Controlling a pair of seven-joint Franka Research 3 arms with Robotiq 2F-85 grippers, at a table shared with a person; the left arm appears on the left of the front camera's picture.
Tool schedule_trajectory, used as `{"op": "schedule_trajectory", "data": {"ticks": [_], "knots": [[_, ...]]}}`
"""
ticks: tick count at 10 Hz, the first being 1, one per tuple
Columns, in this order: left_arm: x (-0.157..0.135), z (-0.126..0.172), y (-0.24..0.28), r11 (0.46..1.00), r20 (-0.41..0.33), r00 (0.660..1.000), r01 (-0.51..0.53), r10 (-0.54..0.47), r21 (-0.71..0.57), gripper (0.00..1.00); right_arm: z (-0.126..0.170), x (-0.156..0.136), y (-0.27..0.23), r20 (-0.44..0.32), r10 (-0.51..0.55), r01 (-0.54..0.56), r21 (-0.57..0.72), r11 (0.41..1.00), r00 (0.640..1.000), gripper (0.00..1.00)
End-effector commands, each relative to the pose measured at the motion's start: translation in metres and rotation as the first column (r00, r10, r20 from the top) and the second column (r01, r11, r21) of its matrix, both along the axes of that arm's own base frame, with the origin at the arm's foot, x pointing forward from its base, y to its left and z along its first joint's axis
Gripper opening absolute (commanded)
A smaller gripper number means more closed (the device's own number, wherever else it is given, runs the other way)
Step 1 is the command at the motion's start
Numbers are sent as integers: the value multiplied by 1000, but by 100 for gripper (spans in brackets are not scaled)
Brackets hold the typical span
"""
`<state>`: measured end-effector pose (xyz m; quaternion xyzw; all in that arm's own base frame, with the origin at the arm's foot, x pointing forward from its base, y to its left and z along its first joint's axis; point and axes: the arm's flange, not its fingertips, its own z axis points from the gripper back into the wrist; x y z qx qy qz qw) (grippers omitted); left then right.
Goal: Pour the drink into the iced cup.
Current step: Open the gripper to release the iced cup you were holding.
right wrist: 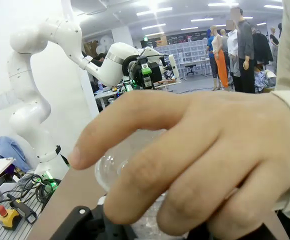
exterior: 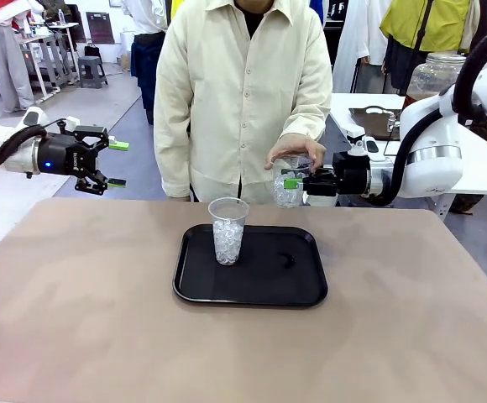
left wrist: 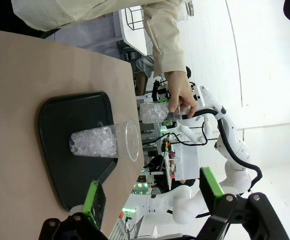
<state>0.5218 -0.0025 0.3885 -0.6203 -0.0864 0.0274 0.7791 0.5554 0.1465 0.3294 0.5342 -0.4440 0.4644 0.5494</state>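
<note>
We see the table (exterior: pixel 75 319), with a black tray (exterior: pixel 264 285) at its middle. At far right stands a lidded glass jar (exterior: pixel 435 74); its content we cannot tell. The left gripper (exterior: pixel 119 164) hangs at far left, jaws wide apart, empty. The right gripper (exterior: pixel 294 180) is clamped on a second cup (exterior: pixel 287 195) beyond the tray; a person's hand (exterior: pixel 295 151) grasps its top. The iced cup (exterior: pixel 227 231) stands upright on the tray's left part.

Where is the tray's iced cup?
Front view: the iced cup stands left on the black tray, mid-table, near the second cup held by the right gripper.
</note>
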Motion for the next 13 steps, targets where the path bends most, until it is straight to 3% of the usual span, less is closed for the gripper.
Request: {"op": "schedule_trajectory", "data": {"ticks": [1, 13], "knots": [[0, 2, 0, 1000, 3, 1000, -3, 3, 2, 100, 3, -2, 0, 23, -1, 1, 3, 1000, 1000, 60], [0, 2, 0, 1000, 3, 1000, -3, 3, 2, 100, 3, -2, 0, 23, -1, 1, 3, 1000, 1000, 60]]}}
